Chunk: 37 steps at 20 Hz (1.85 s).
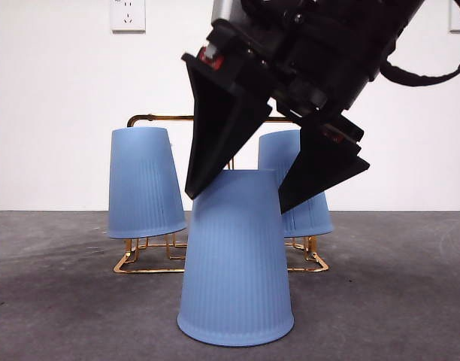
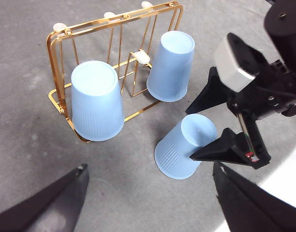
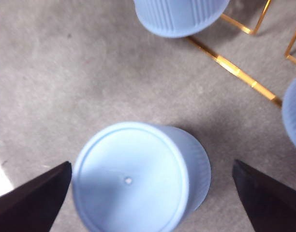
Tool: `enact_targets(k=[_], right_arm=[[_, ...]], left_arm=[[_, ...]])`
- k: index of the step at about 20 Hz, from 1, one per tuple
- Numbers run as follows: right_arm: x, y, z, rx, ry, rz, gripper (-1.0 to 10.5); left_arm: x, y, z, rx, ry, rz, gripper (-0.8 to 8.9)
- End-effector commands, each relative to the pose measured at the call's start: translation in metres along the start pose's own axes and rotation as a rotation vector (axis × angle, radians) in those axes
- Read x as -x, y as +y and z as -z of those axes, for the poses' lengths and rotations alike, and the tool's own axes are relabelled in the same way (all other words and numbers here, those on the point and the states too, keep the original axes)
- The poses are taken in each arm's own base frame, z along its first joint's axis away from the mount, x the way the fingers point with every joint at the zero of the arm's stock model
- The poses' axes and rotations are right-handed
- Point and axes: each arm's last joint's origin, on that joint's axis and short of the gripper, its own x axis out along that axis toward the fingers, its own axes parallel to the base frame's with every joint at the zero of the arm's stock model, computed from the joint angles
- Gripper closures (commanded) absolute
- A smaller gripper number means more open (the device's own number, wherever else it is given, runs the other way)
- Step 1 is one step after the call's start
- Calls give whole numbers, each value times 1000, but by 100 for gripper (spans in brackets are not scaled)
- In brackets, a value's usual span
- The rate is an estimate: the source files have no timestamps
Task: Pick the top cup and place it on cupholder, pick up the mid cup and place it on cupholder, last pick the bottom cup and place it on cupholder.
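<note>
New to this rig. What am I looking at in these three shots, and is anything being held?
It is a two-armed table robot; each arm ends in a hand with two black jaws. One picture comes from a low camera looking across the table; the other two come from cameras on each arm's wrist. On the grey table stands a gold wire cupholder with two blue cups hung upside down on it. A third blue cup stands upside down in front of it. The right hand is open, its jaws on either side of that cup's top, not yet closed. The left hand waits open, holding nothing.
</note>
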Motion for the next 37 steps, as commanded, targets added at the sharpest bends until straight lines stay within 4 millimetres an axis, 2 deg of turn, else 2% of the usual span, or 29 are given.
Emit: enact_targets(k=[1, 3, 6, 9, 14, 20, 24, 28, 37], right_arm=[[-3, 3, -2, 4, -2, -4, 501], [-3, 3, -1, 3, 2, -5, 585], [-3, 5, -1, 9, 2, -15, 614], [7, 9, -5, 18, -35, -24, 634], [44, 19, -24, 30, -110, -4, 633], [99, 33, -69, 97, -262, 90, 633], [119, 29, -90, 113, -360, 145, 633], [112, 18, -105, 98, -391, 151, 633], [51, -5, -117, 99, -282, 181, 631]], left_arm=[[3, -2, -5, -4, -23, 15, 410], [3, -2, -5, -4, -24, 15, 410], [3, -2, -6, -7, -29, 16, 410], [3, -2, -6, -7, -29, 16, 410], [3, -2, -6, -8, -29, 16, 410], [3, -2, -6, -11, -29, 16, 410], [3, -2, -6, -11, -31, 16, 410], [3, -2, -7, -12, -37, 17, 410], [3, -2, -7, -12, -36, 17, 410]])
